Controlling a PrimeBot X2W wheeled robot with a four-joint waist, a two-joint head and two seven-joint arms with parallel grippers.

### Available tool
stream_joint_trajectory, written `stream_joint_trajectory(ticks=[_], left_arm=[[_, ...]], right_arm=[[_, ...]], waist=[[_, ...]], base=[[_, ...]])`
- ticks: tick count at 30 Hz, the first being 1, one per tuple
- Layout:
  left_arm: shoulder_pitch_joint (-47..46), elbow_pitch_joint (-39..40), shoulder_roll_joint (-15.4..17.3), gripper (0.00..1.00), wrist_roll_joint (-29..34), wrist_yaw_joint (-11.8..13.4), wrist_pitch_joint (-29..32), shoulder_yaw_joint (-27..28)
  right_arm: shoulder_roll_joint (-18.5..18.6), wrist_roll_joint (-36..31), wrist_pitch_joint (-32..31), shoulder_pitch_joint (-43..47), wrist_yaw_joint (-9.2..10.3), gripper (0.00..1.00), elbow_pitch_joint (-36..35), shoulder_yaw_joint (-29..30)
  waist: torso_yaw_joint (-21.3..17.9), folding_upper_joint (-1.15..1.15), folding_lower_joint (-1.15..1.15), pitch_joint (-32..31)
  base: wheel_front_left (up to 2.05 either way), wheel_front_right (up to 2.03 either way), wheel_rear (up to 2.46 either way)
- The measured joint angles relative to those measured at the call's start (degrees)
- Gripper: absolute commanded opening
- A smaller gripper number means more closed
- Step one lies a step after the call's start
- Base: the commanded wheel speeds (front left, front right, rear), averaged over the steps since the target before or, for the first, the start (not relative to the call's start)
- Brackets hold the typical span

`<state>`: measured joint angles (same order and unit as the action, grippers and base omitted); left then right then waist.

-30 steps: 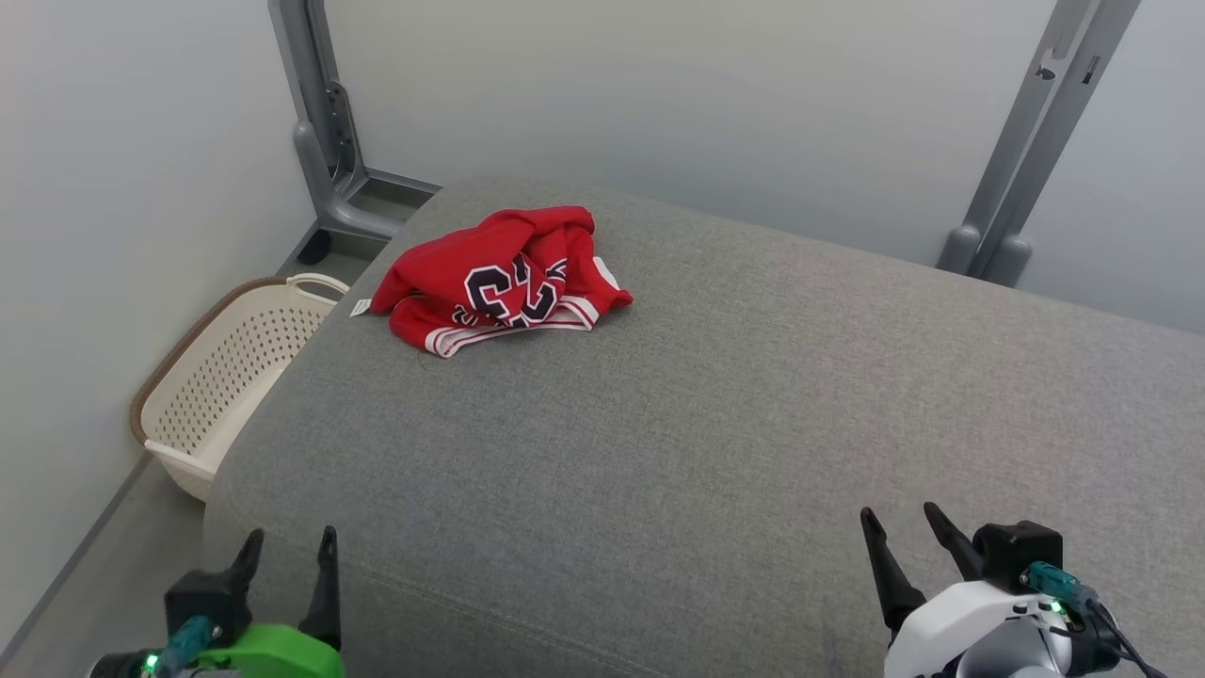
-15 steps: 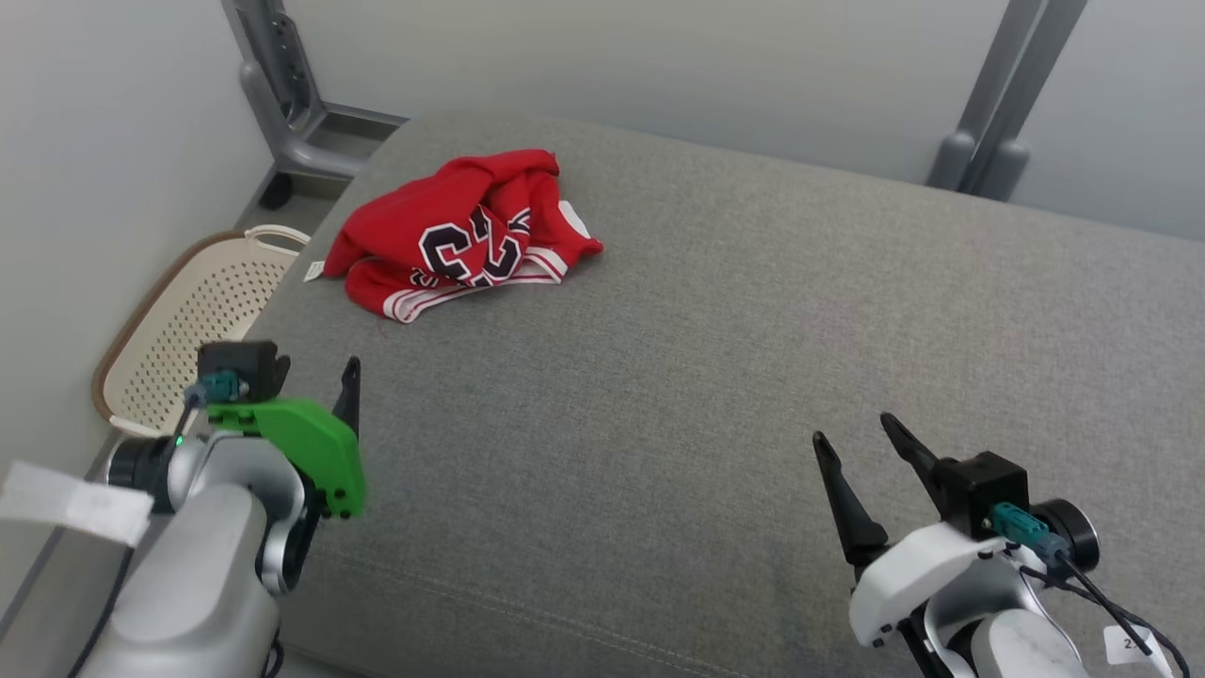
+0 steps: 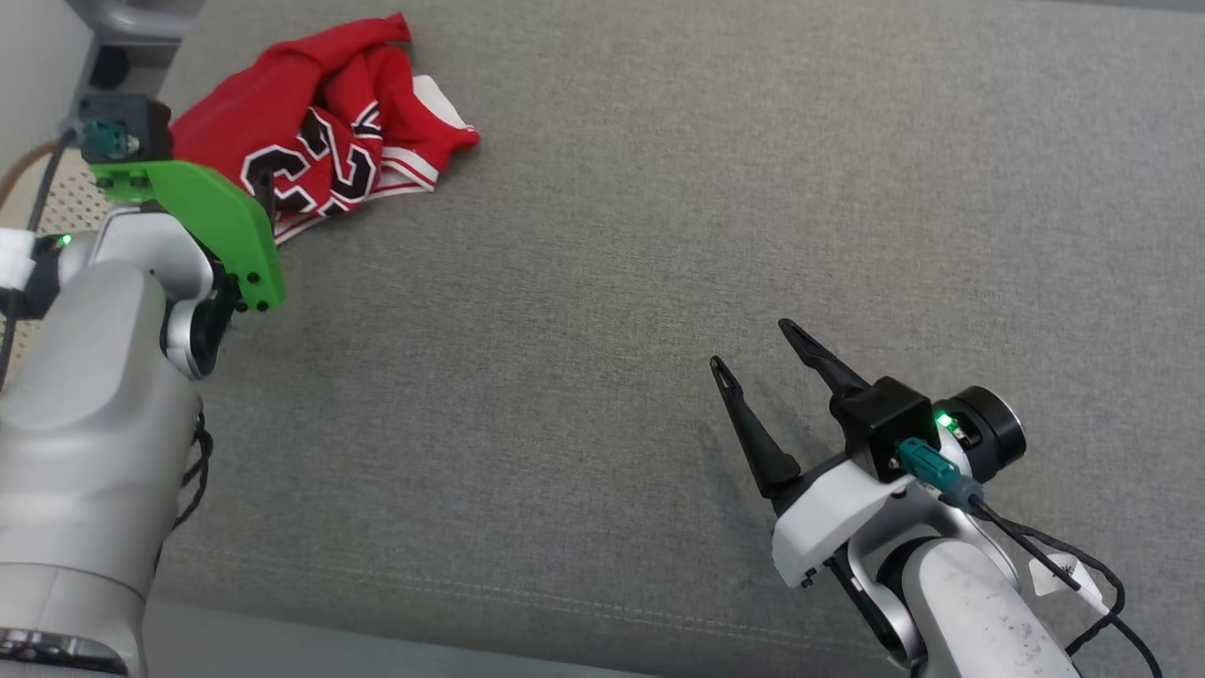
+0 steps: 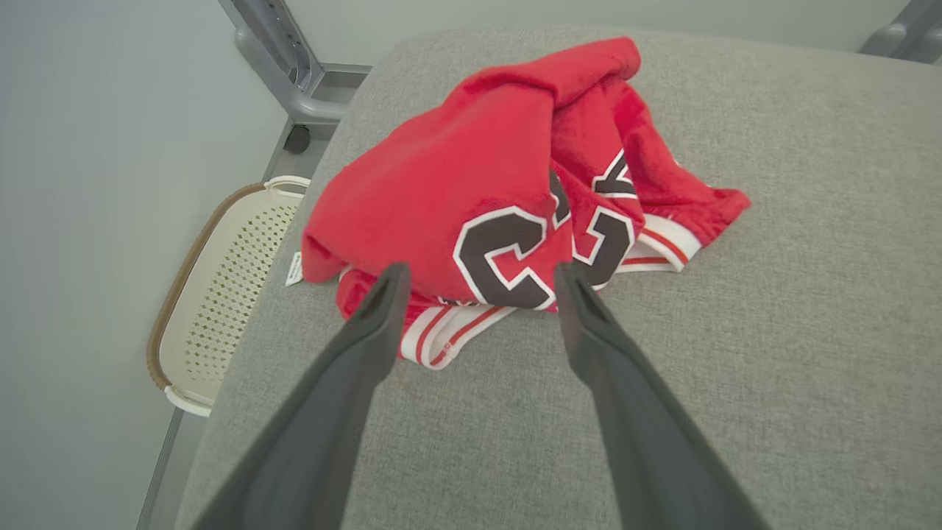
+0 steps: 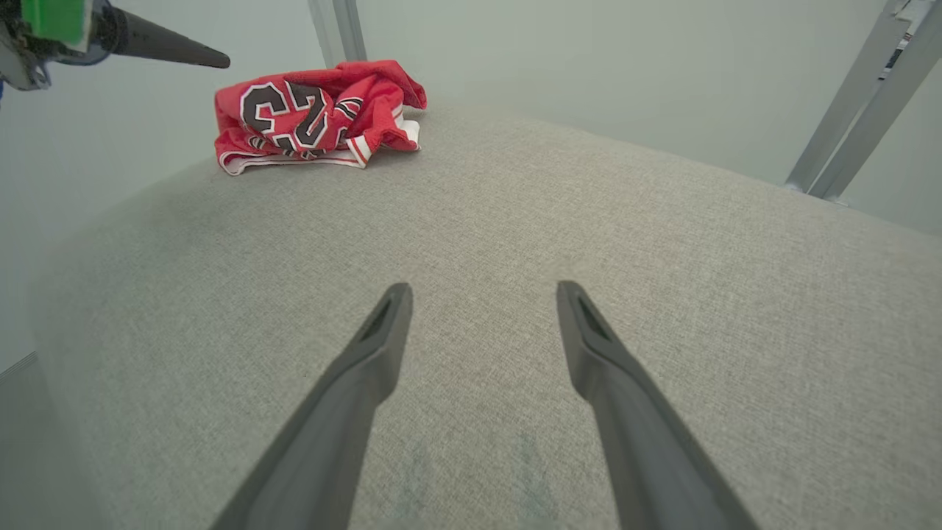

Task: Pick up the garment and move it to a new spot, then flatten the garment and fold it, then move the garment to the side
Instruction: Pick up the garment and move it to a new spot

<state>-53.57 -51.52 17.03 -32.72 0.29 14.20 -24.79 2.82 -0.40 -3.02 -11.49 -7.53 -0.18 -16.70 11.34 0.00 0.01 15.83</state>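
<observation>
Jersey lies crumpled on the cushion, so the left gripper hangs spread before it, right gripper spread well apart.

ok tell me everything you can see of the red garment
The garment is a red jersey-like piece in soft-looking fabric, with large dark numerals outlined in white and red-and-white striped trim along its hems. A small white tag sticks out at one side. It lies crumpled in a loose heap near a corner of the gray cushion, close to the edge above the cream basket. Only the cushion seems to touch it; the open left gripper hangs just short of it.
</observation>
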Motion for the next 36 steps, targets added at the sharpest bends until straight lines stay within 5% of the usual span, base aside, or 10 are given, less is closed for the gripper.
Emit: stream_joint_trajectory(ticks=[11,22,23,25,26,36], left_arm=[[-10.5,-4.7,5.1,1.0,3.7,0.2,6.3,-2.7],[-11.6,-8.9,5.8,1.0,2.4,2.3,11.0,-2.3],[-11.6,-9.1,5.8,0.61,2.3,2.5,11.0,-2.2],[-11.6,-9.3,5.7,0.12,2.1,3.0,10.8,-2.1],[-11.5,-9.4,5.7,0.0,2.1,3.4,9.9,-2.1],[-9.7,-8.3,3.9,0.0,1.9,4.5,3.9,-2.2]], right_arm=[[0.0,-1.4,-0.6,-0.6,0.0,1.0,-1.7,-0.6],[0.0,-1.8,-0.9,-0.6,0.0,1.0,-2.5,-0.5],[0.0,-1.7,-0.9,-0.6,0.0,1.0,-2.5,-0.4],[0.0,-1.6,-0.9,-0.6,0.0,1.0,-2.5,-0.4],[0.0,-1.5,-0.8,-0.7,0.0,1.0,-2.4,-0.4],[0.0,0.2,-0.4,-1.2,0.0,1.0,0.4,-1.7]], waist=[[-5.8,0.0,0.01,9.7],[-10.3,0.0,0.0,14.0],[-10.5,0.0,0.0,14.1],[-10.9,0.0,-0.01,14.2],[-10.9,0.0,0.0,14.0],[-11.3,0.0,0.0,10.2]], base=[[0.0,0.0,0.0],[0.0,0.0,0.0],[0.0,0.0,0.0],[0.0,0.0,0.0],[0.0,0.0,0.0],[0.0,0.0,0.0]])
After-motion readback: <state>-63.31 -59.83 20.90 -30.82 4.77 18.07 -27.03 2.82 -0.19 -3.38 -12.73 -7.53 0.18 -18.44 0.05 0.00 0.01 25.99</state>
